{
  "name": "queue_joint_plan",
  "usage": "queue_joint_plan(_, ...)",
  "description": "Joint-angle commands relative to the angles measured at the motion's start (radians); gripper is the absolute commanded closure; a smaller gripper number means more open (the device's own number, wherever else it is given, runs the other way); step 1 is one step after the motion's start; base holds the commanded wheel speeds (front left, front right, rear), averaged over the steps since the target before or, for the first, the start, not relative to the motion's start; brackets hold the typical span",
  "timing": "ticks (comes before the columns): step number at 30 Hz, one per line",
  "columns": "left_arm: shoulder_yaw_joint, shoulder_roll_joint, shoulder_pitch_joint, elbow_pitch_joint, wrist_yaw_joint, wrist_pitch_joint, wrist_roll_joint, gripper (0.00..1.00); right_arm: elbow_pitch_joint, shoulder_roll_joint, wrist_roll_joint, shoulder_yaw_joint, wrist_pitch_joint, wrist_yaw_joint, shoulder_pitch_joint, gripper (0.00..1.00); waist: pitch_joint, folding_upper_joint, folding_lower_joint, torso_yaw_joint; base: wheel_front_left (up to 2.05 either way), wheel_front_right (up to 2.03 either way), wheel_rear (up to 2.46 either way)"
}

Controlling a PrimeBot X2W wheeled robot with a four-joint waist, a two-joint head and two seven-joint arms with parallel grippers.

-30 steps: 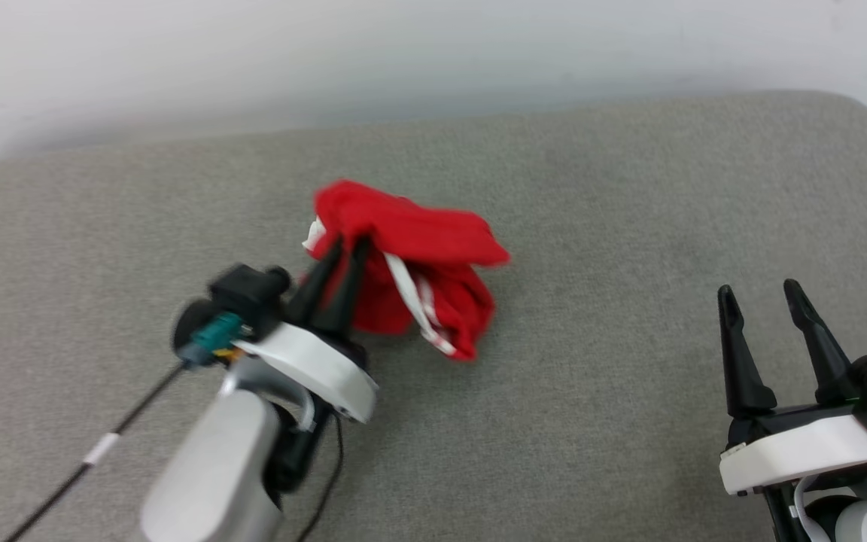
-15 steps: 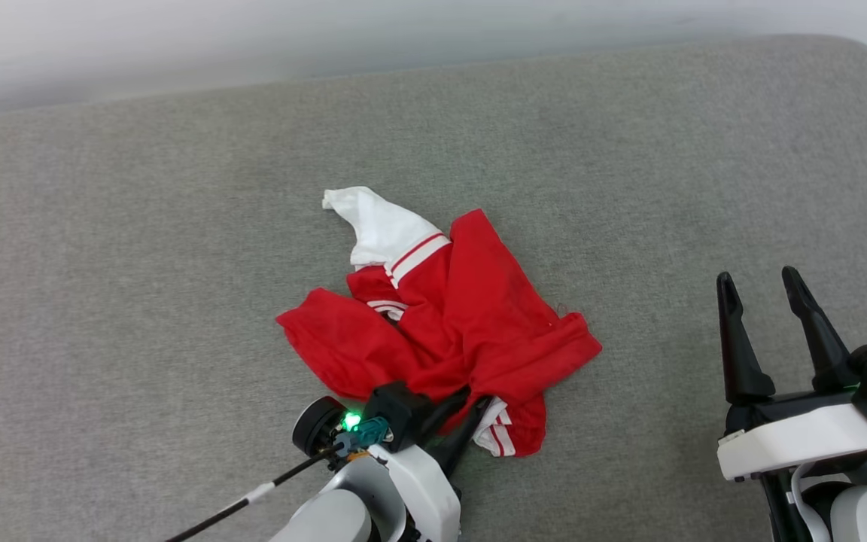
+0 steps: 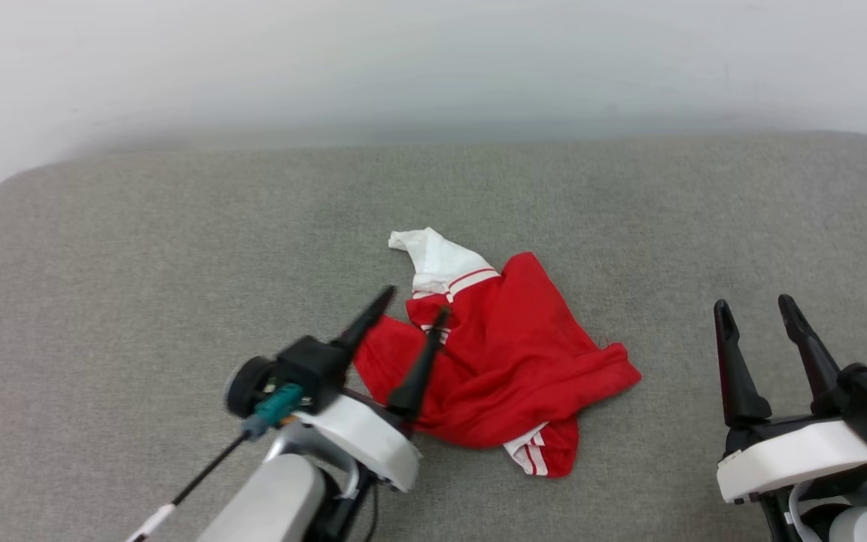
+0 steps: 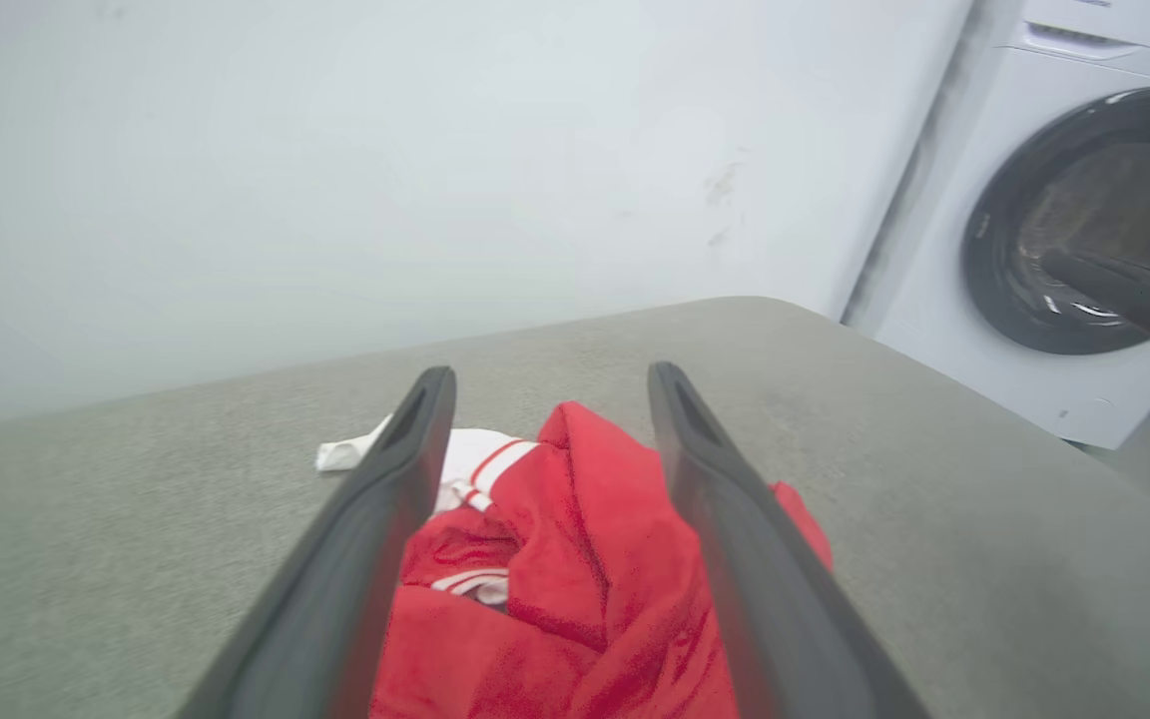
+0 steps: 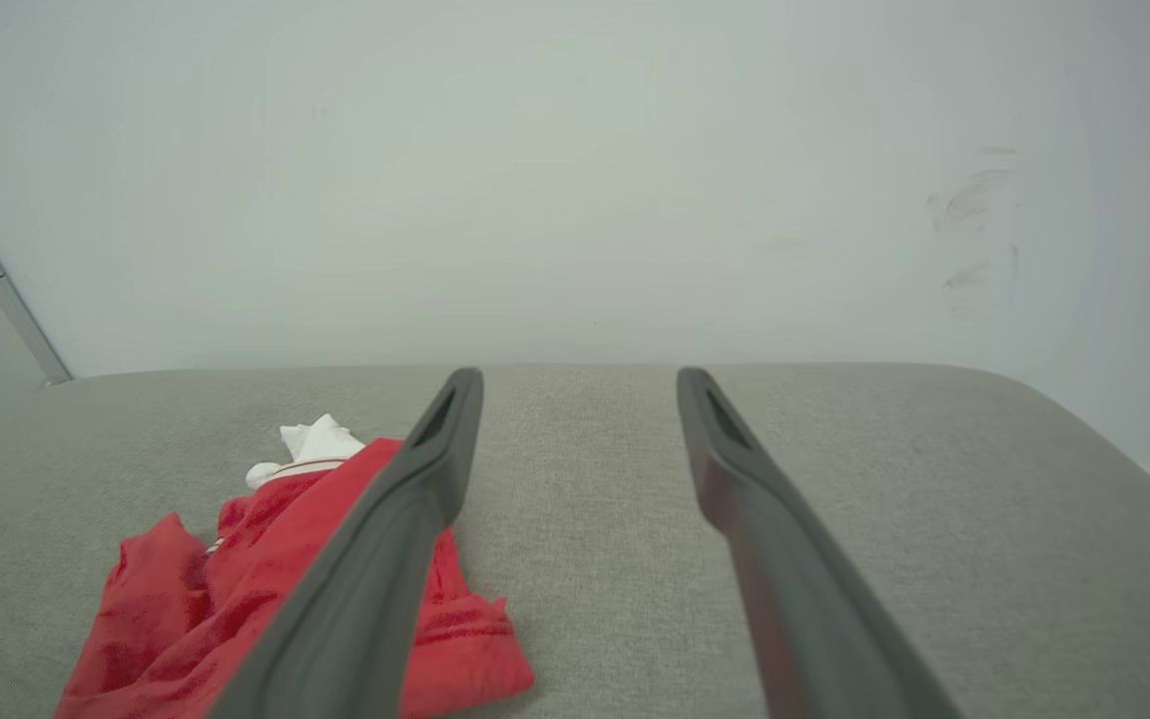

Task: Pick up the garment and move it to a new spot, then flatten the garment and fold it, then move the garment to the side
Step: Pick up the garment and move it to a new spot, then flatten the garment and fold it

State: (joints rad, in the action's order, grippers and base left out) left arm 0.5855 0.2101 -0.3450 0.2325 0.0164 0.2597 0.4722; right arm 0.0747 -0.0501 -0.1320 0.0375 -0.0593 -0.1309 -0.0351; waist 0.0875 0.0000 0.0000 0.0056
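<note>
The left hand (image 3: pixel 418 299) has released, jaws wide over the garment (image 3: pixel 512 361), dropped crumpled at centre frame; flattening likely comes next. Right hand (image 3: pixel 751 302) wide, empty.

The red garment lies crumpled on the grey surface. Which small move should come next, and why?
Probably lower the open left pincer onto the white sleeve and grip it, to begin spreading. The garment lies bunched and folded over itself, no pincer holds it, and the open right pincer stands apart on its right.
</note>
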Motion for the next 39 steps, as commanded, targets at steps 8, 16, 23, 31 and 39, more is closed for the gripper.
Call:
queue_joint_plan(8,-0.242,0.062,0.153,-0.079,-0.098,0.006,0.004,0.00,0.003,0.000,-0.004,-0.011,0.031,0.000,0.054,0.00,-0.069,0.0000,0.0000,0.014,0.00,0.00,0.00)
queue_joint_plan(16,-0.345,0.104,0.282,-0.118,-0.116,0.006,-0.023,0.00,0.000,0.000,-0.002,-0.013,0.043,0.000,0.091,0.00,-0.098,0.0000,0.0000,-0.008,0.00,0.00,0.00)
queue_joint_plan(23,-0.347,0.103,0.329,-0.153,-0.122,0.006,-0.044,0.00,0.009,0.000,-0.002,-0.009,0.051,0.000,0.101,0.00,-0.101,0.0000,0.0000,-0.018,0.00,0.00,0.00)
queue_joint_plan(31,-0.342,0.099,0.320,-0.171,-0.124,0.006,-0.047,0.00,-0.005,0.000,0.002,0.012,0.078,0.000,0.101,0.00,-0.090,0.0000,0.0000,-0.017,0.00,0.00,0.00)
queue_joint_plan(39,-0.348,0.073,0.273,-0.211,-0.110,0.006,-0.065,0.00,-0.104,0.000,0.000,0.091,0.353,0.000,0.003,0.00,-0.017,0.0000,0.0000,0.029,0.00,0.00,0.00)
